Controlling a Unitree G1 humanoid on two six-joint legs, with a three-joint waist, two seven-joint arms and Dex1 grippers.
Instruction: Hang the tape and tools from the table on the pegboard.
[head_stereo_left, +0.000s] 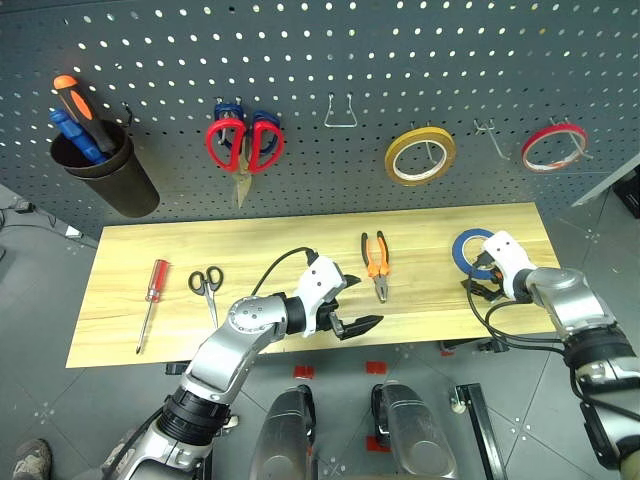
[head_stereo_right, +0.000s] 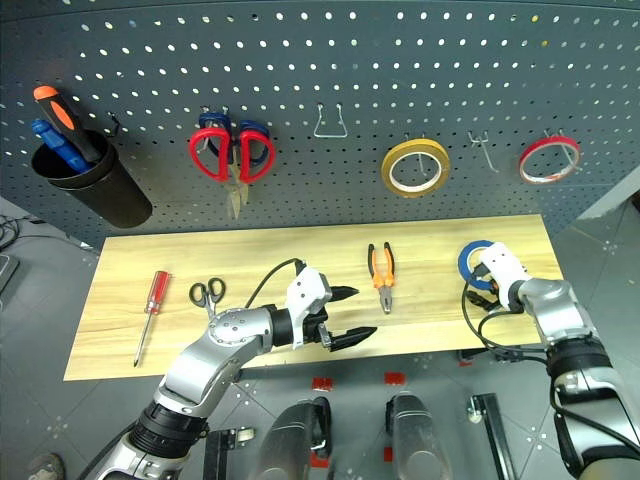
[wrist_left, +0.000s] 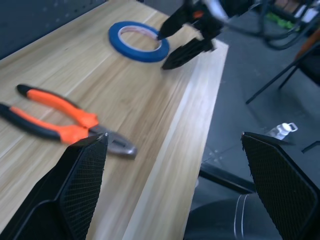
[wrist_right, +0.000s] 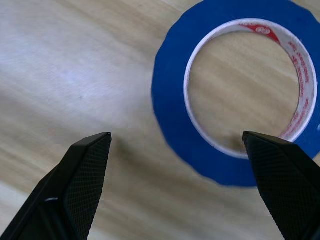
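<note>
The blue tape (head_stereo_left: 463, 248) lies flat near the right end of the table (head_stereo_left: 290, 255). My right gripper (wrist_right: 176, 136) is open right over it, one finger outside the ring and the other over its hollow centre. The pliers (head_stereo_left: 376, 263) lie at mid-table. My left gripper (head_stereo_left: 363, 302) hangs open and empty over the table's front edge, just left of the pliers. Further left lie the small scissors (head_stereo_left: 207, 284) and the red-handled screwdriver (head_stereo_left: 152, 297). The pegboard (head_stereo_left: 360, 50) stands behind the table.
On the pegboard hang red-and-blue scissors (head_stereo_left: 243, 143), a yellow roll (head_stereo_left: 421, 156), a thin red roll (head_stereo_left: 553, 146) and a black cup (head_stereo_left: 105, 172) holding screwdrivers. Bare hooks (head_stereo_left: 340, 112) sit between the scissors and the yellow roll, and another (head_stereo_left: 490, 135) left of the red roll.
</note>
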